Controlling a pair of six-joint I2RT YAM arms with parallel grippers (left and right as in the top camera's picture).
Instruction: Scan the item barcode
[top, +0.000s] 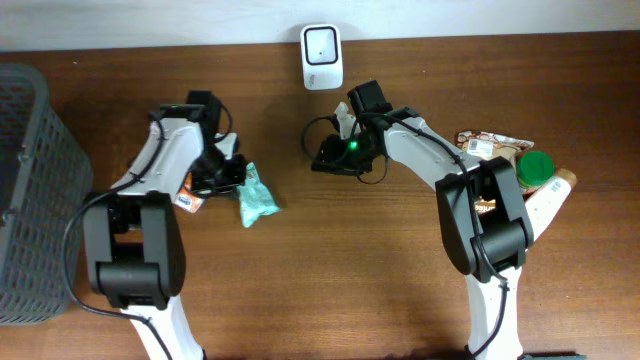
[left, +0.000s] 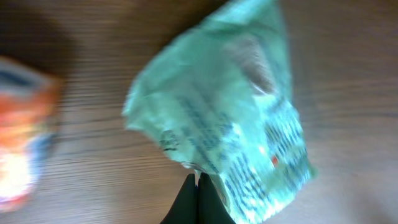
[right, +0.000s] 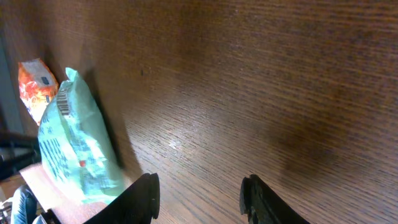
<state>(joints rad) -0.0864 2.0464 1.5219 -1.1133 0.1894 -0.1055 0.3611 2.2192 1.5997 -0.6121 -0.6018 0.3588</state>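
The left end effector is closed on the pouch edge; the right end effector is half open, empty. The pouch looks light, soft and slippery: hold a seam.

I see the scanner at the middle of the table's far edge and the basket at its left edge. The pouch lies left of centre, with a small packet just to its left. A heap of goods sits by the right edge.
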